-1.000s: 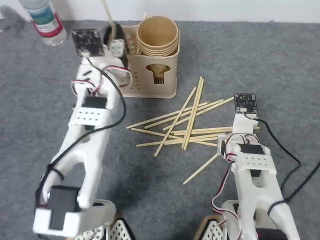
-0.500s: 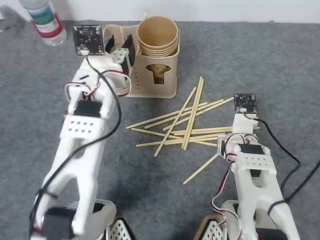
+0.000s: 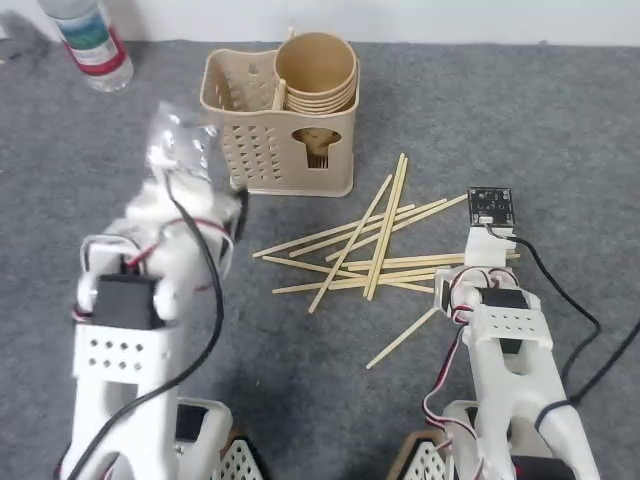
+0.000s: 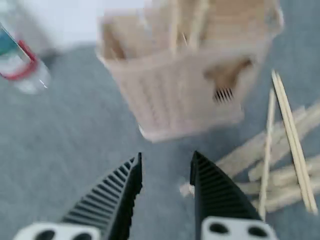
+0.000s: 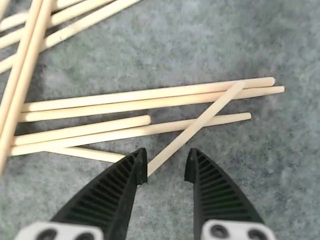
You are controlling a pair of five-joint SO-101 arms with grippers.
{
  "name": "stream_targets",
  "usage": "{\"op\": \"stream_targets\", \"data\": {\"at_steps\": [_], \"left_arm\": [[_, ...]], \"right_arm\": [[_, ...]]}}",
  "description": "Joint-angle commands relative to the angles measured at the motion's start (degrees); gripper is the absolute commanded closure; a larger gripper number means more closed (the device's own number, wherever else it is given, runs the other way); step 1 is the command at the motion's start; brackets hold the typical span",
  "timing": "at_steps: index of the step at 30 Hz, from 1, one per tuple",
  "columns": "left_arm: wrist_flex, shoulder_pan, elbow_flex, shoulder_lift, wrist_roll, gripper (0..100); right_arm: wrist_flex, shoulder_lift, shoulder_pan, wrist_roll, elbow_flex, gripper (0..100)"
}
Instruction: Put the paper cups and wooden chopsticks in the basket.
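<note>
A beige slotted basket (image 3: 262, 150) stands at the back of the grey carpet, with a stack of paper cups (image 3: 315, 68) in its right compartment and a chopstick (image 3: 279, 96) leaning in the left one. Several wooden chopsticks (image 3: 372, 245) lie scattered in front of it. My left gripper (image 4: 166, 157) is open and holds nothing, hovering short of the basket (image 4: 185, 85). My right gripper (image 5: 165, 154) is open just above the carpet. One slanted chopstick (image 5: 197, 126) runs on past its left fingertip, at the right end of the pile.
A plastic bottle (image 3: 88, 38) with a red label stands at the back left. The left arm (image 3: 150, 250) rises over the left half of the carpet and the right arm (image 3: 505, 330) over the right front. Bare carpet lies right of the basket.
The left arm has drawn back from above the basket toward the near left. The upright chopstick it held a second ago has left its gripper. The right arm has not moved.
</note>
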Motion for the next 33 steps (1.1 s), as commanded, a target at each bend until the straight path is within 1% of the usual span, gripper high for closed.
{"op": "stream_targets", "data": {"at_steps": [1, 5, 7, 9, 11, 13, 18, 22, 26, 29, 33], "left_arm": [[1.85, 5.10, 3.47, -1.85, -1.58, 84], [0.53, 16.53, 5.05, 0.44, -1.85, 84], [-1.23, 21.10, 4.70, 3.16, -1.67, 84], [-4.22, 23.82, 4.62, 7.65, 0.26, 84], [-7.21, 24.53, 3.38, 14.24, 1.41, 84], [-8.26, 24.53, -0.22, 22.42, 1.58, 84], [-6.42, 26.46, -13.32, 41.14, 1.67, 84], [-4.66, 28.31, -21.85, 52.31, 1.76, 84], [-4.66, 27.16, -27.82, 60.31, 2.46, 84], [-4.57, 26.73, -30.90, 64.18, 2.46, 84], [-4.75, 28.75, -33.36, 66.11, 3.52, 84]], "right_arm": [[-0.75, -1.63, 0.04, 0.97, -0.35, 85.8], [-0.40, -2.15, 1.10, 0.97, -0.35, 85.8], [-0.40, -2.24, 4.35, 0.62, -0.62, 85.8], [-1.01, -2.24, 8.75, 0.44, -0.88, 85.8], [-1.01, -2.24, 11.56, -0.88, -1.67, 85.8], [-1.01, -2.24, 13.49, -4.13, -2.02, 85.8], [-1.10, -2.24, 19.65, -8.35, -3.34, 85.8], [-2.24, -2.24, 23.96, -11.60, -3.60, 85.8], [-3.03, -2.24, 27.21, -13.71, -3.78, 85.8], [-2.86, -2.24, 27.38, -13.89, -3.69, 85.8], [-2.86, -2.24, 27.38, -13.98, -3.60, 85.8]]}}
